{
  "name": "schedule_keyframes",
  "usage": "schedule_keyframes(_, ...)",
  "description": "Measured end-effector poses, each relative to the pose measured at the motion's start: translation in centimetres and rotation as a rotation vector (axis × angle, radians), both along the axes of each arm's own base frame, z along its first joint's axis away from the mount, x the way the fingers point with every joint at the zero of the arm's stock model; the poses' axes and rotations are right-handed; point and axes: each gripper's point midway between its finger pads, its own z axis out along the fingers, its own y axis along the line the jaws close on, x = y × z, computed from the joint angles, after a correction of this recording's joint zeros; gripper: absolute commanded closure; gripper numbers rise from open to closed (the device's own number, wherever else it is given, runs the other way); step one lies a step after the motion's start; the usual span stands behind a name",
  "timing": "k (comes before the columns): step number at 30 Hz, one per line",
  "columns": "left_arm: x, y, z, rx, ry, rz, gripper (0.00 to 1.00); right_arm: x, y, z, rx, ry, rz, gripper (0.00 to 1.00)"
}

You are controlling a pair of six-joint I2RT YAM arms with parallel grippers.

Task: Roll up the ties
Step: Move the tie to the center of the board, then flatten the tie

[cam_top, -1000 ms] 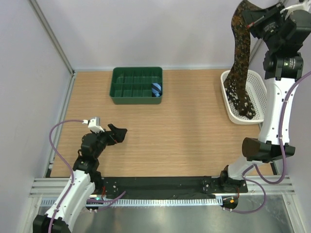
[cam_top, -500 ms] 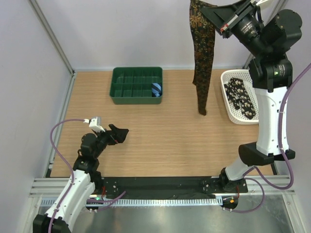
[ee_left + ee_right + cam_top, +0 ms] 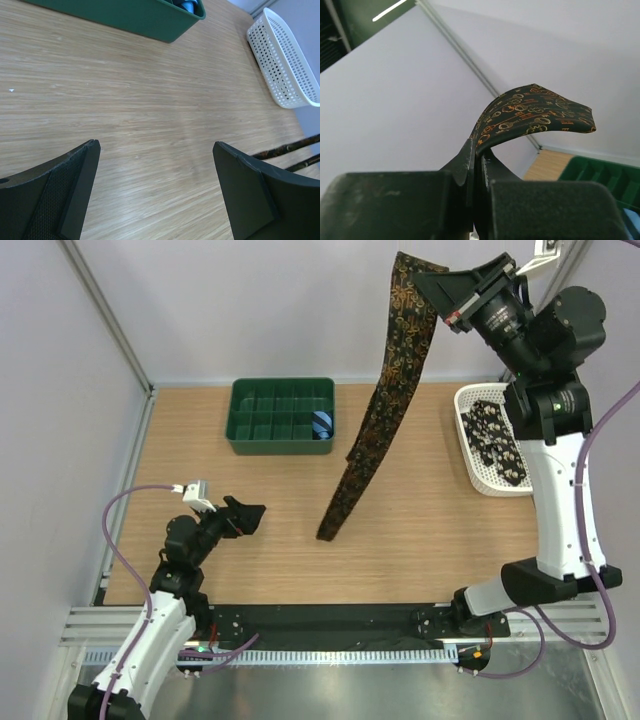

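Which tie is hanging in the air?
The brown orange-patterned tie, pinched by the right end effector; the black spotted tie lies in the white basket.

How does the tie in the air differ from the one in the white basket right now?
The hanging tie dangles stretched out from the shut right gripper; the basket tie lies bunched in the white basket, untouched. The hanging tie is brown with orange figures; the basket tie is black with pale spots. Both are patterned neckties, neither rolled.
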Motion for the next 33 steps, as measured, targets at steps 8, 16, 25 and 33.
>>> schedule_keyframes(8, 0.0, -0.2, -0.1, 0.0, 0.004, -0.009, 0.0, 12.2, -9.5, -1.0, -0.002, 0.012, -0.27, 0.99)
schedule_keyframes(16, 0.0, -0.4, -0.1, 0.0, 0.003, -0.016, 0.0, 15.9, -6.8, -6.9, -0.128, 0.026, -0.291, 0.99)
schedule_keyframes(25, -0.2, -0.9, 0.1, -0.004, -0.003, -0.041, 0.0, 5.8, 10.0, -21.9, -0.423, 0.035, -0.033, 0.99)
schedule_keyframes(33, -1.1, -3.7, 2.4, -0.034, -0.1, -0.166, 0.0, -1.6, 13.0, -8.2, -0.275, -0.25, -0.007, 0.99)
